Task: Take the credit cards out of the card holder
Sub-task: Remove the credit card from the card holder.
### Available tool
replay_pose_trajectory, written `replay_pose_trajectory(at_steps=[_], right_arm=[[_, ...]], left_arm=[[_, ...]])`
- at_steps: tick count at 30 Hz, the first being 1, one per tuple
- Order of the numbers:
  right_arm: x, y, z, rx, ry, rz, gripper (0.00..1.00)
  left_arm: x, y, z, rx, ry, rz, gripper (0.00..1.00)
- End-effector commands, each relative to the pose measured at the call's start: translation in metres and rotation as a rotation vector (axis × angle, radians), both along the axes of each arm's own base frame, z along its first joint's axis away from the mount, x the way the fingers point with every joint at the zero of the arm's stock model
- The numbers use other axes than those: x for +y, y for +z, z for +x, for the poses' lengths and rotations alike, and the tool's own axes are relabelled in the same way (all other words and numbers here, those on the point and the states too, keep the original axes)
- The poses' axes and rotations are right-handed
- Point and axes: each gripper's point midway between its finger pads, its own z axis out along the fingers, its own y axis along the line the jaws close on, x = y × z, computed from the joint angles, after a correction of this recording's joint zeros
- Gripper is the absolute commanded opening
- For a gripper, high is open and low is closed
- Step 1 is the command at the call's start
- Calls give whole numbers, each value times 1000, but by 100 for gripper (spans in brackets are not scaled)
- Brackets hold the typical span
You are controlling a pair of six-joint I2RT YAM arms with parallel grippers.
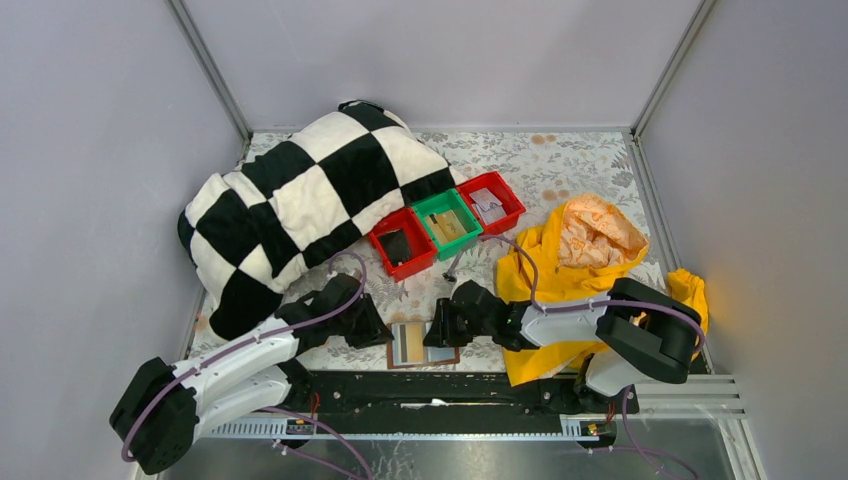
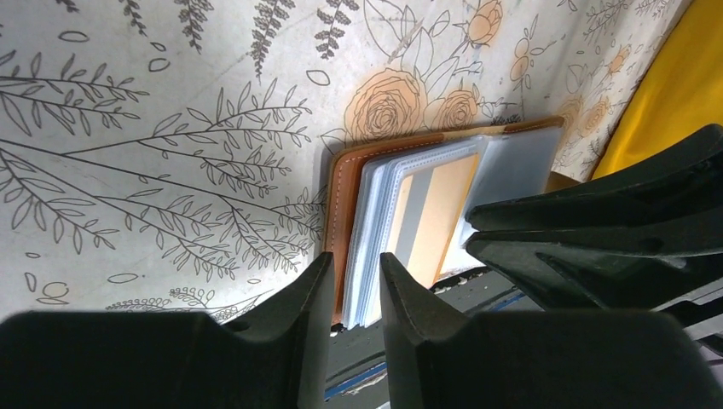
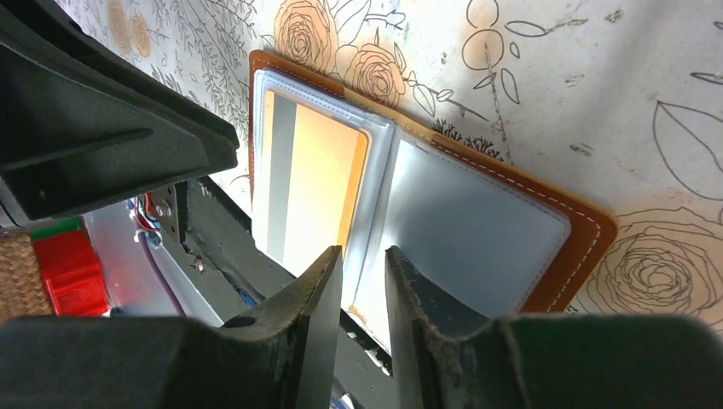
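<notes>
At the near edge of the table [image 1: 560, 165], the left tool [image 2: 354, 260] is seen closest in its own wrist view, its two black fingers [image 2: 311, 315] drawn close with only a narrow slit left between them. The near edge of the card holder [image 2: 341, 196] is framed in that slit; whether it is actually pinched cannot be told. The right tool [image 3: 362, 251] is likewise nearly pressed together, its tips set over the fold between the clear sleeves, and a grip on them cannot be confirmed.

The card holder lies open like a book, flat on the floral cloth just beside the table's front edge, between the two tools. A tan card with a grey stripe [image 3: 311, 183] is held inside its left-hand clear sleeve; the right-hand sleeve appears pale grey.

From above, both tools are seen meeting over the holder from either side. Farther back, a red bin [image 1: 402, 243], a green bin [image 1: 447, 223] and a second red bin [image 1: 491, 202] are lined up touching one another. A black-and-white checkered blanket [image 1: 310, 190] is heaped at the far left, and a yellow garment [image 1: 560, 270] is spread at the right.
</notes>
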Motion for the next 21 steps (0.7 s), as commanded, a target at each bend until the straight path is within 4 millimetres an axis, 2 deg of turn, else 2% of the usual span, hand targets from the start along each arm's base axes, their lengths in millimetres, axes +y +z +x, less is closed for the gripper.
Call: replay_pose_trajectory(at_steps=[1, 5, 7, 10, 17, 21], right_arm=[[-15, -12, 1, -25, 31, -51, 32], [-21, -17, 8, -53, 52, -57, 32], [-23, -21, 14, -43, 74, -58, 27], [-18, -17, 21, -41, 102, -34, 26], [-1, 9, 22, -39, 128, 67, 27], [-1, 20, 18, -45, 147, 81, 27]], left_arm=[[-13, 25, 19, -104, 6, -57, 31], [-20, 39, 25, -145, 2, -103, 32], [-22, 39, 25, -143, -17, -96, 33], [-26, 34, 25, -131, -32, -98, 33], [-35, 42, 30, -129, -45, -112, 33], [-43, 40, 19, -92, -63, -148, 34]])
